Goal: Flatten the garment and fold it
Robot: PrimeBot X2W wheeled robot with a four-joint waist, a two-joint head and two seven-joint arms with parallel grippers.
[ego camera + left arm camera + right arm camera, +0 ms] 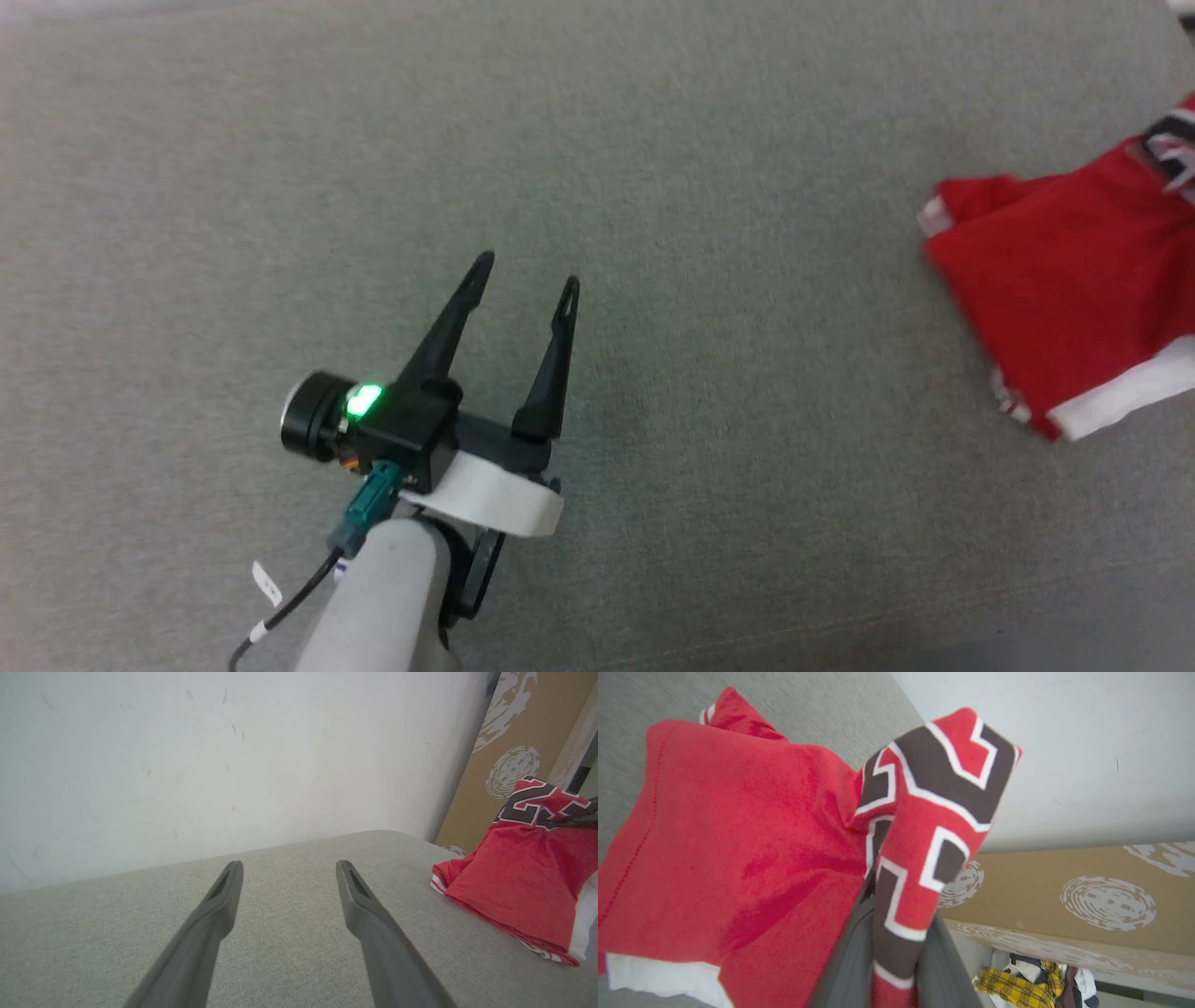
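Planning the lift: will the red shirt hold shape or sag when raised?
Likely floppy: the shirt hangs in folds from the right gripper shut on it. Probably light: thin cloth. The rest may drag on the grey surface.

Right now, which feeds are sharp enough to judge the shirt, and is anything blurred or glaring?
Head view: the garment at the right edge is smeared; the green light on the left gripper glares. Left wrist view: evenly lit, cloth crisp. Right wrist view: cloth near the lens is soft, the right gripper's fingers out of focus.
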